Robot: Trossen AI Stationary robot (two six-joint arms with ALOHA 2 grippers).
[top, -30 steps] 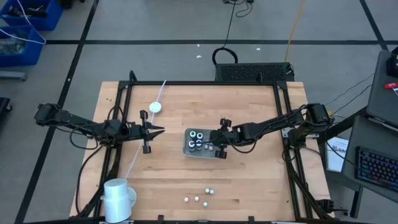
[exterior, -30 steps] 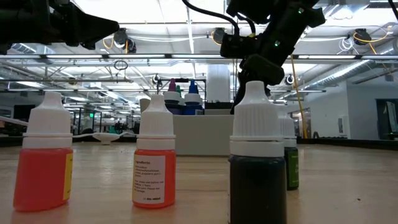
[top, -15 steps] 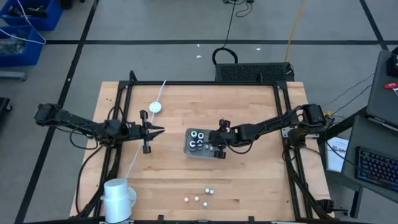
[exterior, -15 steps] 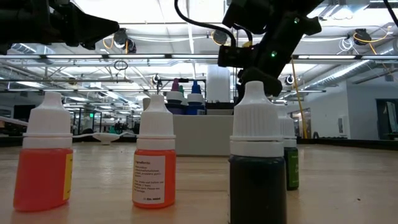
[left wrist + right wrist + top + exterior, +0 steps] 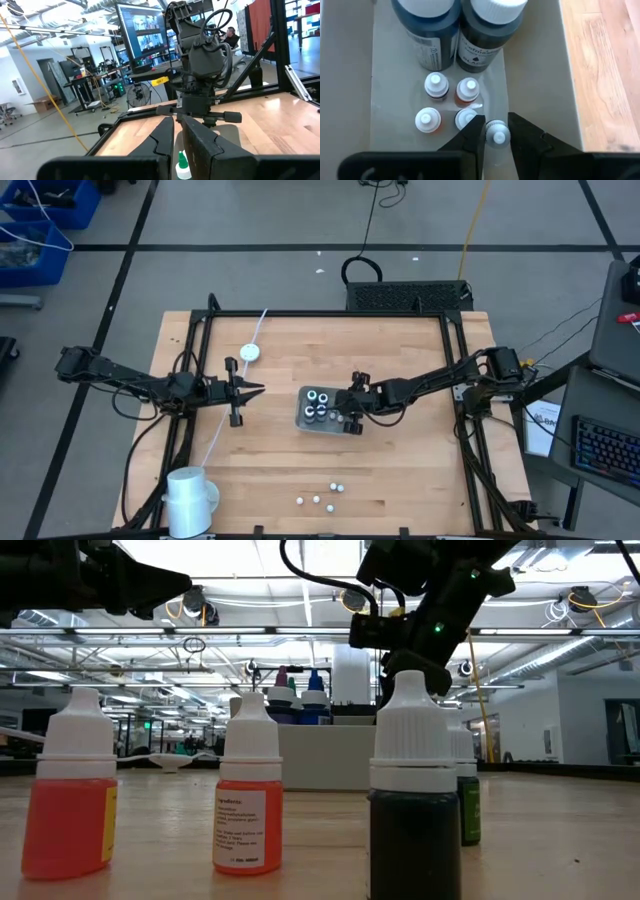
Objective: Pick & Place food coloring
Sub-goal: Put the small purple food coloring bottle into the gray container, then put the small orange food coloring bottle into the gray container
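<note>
Placement check, grey tray (image 5: 303, 418).
My right gripper (image 5: 497, 131) is open around an upright bottle (image 5: 497, 135) inside the tray, beside four placed bottles.

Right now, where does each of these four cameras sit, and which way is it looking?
High view: above, straight down on table, both arms and grey tray.
Low view: at tabletop height, looking level past small bottles; an arm hangs above.
Left wrist view: on the left arm, facing the right arm.
Right wrist view: on the right arm, looking into the tray; right gripper around a bottle cap.
High and right wrist views share the tray.
</note>
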